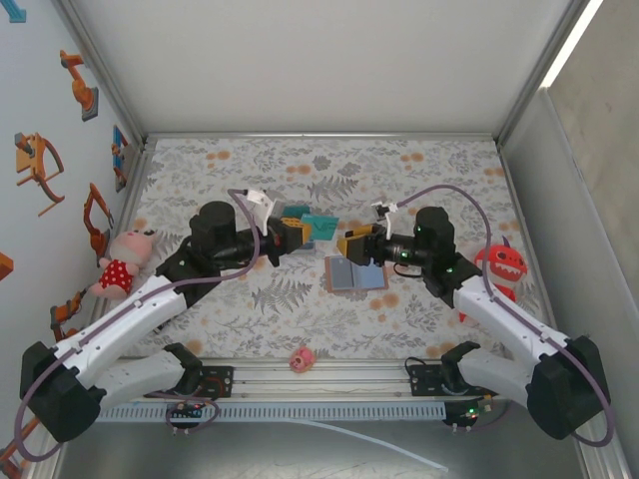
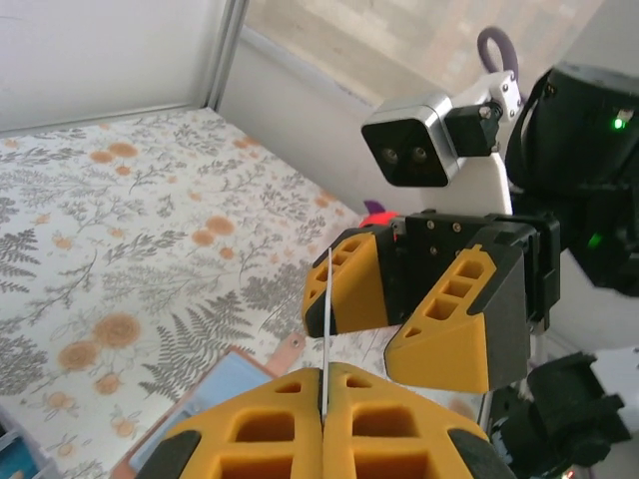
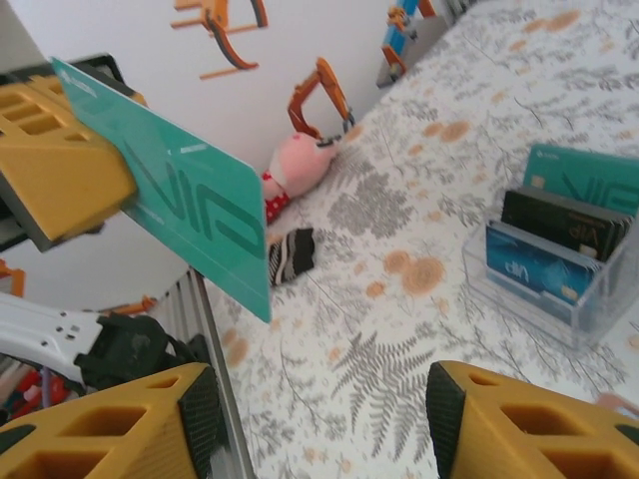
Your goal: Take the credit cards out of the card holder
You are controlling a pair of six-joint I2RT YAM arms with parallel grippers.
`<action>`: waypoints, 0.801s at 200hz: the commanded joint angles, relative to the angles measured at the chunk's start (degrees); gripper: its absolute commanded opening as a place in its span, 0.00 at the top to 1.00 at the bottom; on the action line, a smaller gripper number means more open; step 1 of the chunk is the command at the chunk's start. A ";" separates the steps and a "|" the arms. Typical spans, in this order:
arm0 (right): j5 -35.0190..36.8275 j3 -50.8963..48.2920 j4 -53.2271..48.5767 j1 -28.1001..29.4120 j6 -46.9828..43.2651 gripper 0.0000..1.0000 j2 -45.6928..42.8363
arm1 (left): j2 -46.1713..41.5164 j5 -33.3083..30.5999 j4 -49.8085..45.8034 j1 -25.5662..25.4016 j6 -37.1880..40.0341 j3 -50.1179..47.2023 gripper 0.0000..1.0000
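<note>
Currently one teal credit card (image 3: 190, 200) is hanging in the air, fully out of the card holder (image 1: 356, 274). The left gripper (image 2: 324, 384) is pinching it at one end, with both fingers pressing flat together on it. In the left wrist view the card is showing only as a thin pale edge rising from between those fingers.

A wallet-like folder is lying open on the table (image 1: 419, 170), near the held card and a little closer to the robot in the top view, with its pale blue-grey inner side facing up. Whether any card is sitting in its pockets I cannot tell, because the pockets are too small in the top view.

The right gripper (image 3: 319, 419) is facing the card from the opposite side. Its jaws are standing wide apart with nothing between them, and it is not touching the card.

Further out, the clear card holder is standing on the table and is carrying three more cards (image 3: 564, 222): one teal, one dark and one blue.

I am judging that the task is going well forward, since one card is now outside the card holder. What is remaining, it seems, is passing the held card to the right gripper and taking the other three out of the card holder.
</note>
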 commanded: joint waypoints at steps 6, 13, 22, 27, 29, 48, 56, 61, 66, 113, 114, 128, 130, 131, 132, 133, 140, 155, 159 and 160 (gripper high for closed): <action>-1.91 0.34 14.47 1.43 5.49 0.44 1.10 | 0.58 1.22 8.74 0.10 -6.27 -0.99 0.95; -2.12 0.62 15.25 1.61 5.80 0.46 1.49 | 0.78 1.80 9.57 0.09 -6.64 -1.12 0.95; -2.67 0.82 16.78 1.83 6.39 0.46 2.23 | 1.00 2.45 10.10 0.10 -6.96 -1.10 0.95; -2.94 0.95 17.62 1.83 6.76 0.46 2.65 | 1.26 2.72 10.33 0.04 -7.28 -1.04 0.95; -3.14 1.01 18.00 1.79 7.06 0.47 2.84 | 1.33 2.86 10.43 0.08 -7.34 -1.04 0.95; -4.93 1.63 21.65 1.92 9.20 0.51 4.65 | 1.88 3.90 11.15 -0.02 -7.84 -0.87 0.95; -5.38 1.89 22.73 2.01 9.84 0.54 5.28 | 2.07 4.30 11.56 -0.06 -8.00 -0.87 0.95; -5.67 2.14 23.34 2.01 10.19 0.57 5.65 | 2.11 4.52 11.66 -0.06 -7.97 -0.87 0.95; -5.92 2.35 23.70 2.01 10.40 0.59 5.90 | 2.24 4.71 11.88 -0.03 -8.08 -0.89 0.94; -6.00 2.77 24.29 2.01 9.82 0.95 4.87 | 2.06 4.96 11.41 0.10 -7.68 -0.95 0.88; -5.98 2.75 24.27 2.01 9.80 0.96 4.81 | 1.97 4.97 11.39 0.05 -7.64 -0.95 0.88; -6.33 2.64 24.16 2.02 9.57 1.00 4.17 | 1.96 4.96 10.79 0.02 -7.29 -0.87 0.81; -6.34 2.64 24.05 2.01 9.56 1.00 4.08 | 1.93 4.98 10.58 0.01 -7.26 -0.84 0.80; -6.32 2.60 24.02 2.01 9.51 1.00 4.02 | 1.95 4.98 10.49 0.01 -7.21 -0.81 0.79; -6.36 2.58 24.00 2.01 9.45 1.00 3.99 | 1.96 4.98 10.40 0.05 -7.14 -0.75 0.79; -6.38 2.61 23.95 2.01 9.41 1.00 3.93 | 1.97 4.94 10.36 0.08 -7.15 -0.72 0.78; -6.33 2.47 23.58 2.01 9.15 1.00 3.64 | 1.89 4.79 9.52 0.02 -6.77 -0.40 0.73; -6.32 2.54 21.52 2.01 7.89 1.00 2.84 | 1.63 4.55 7.35 0.08 -5.61 0.48 0.53; -6.23 2.60 20.67 2.01 7.45 1.00 2.67 | 1.45 4.40 6.59 0.09 -5.30 0.81 0.47; -6.23 2.62 20.39 2.01 7.31 1.00 2.61 | 1.40 4.38 6.43 0.05 -5.18 0.90 0.46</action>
